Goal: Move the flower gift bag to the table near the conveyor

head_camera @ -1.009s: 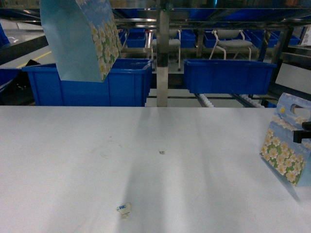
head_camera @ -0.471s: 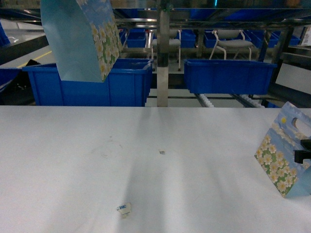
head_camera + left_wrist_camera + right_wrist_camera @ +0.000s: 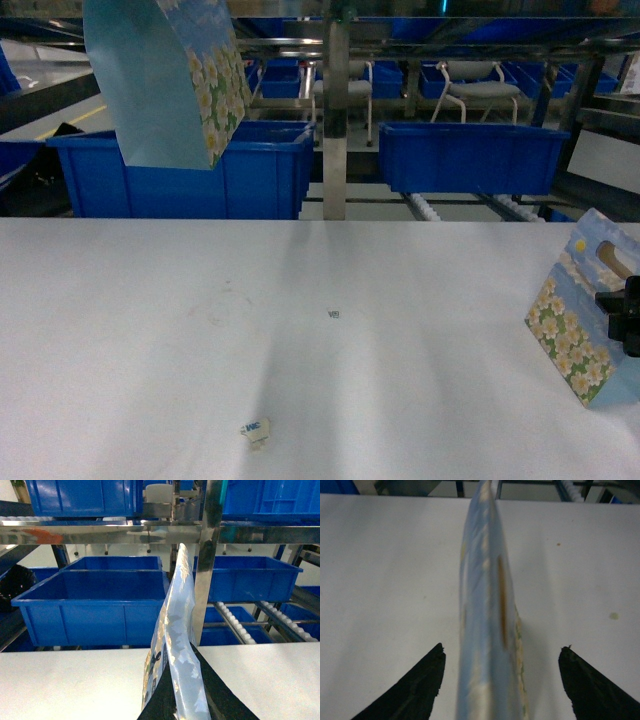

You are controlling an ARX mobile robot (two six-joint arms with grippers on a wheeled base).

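Since last look, right gripper [image 3: 501, 680] let go — jaws spread, straddling flower gift bag [image 3: 578, 322] on tabletop [image 3: 300, 350]. Left gripper [image 3: 192, 700] clamps second bag [image 3: 165, 80] aloft. I judge paper light, crushable — take by handle edge.

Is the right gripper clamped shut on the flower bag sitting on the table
No, in the right wrist view the right gripper is open, each black finger standing clear of the flower gift bag.

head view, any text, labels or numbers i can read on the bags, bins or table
None can be read.
Scrap on the table: bluish print, too blurred.
Small dark mark mid-table: too small.
Bags: flower print only, no words show.
Bins: no labels show.
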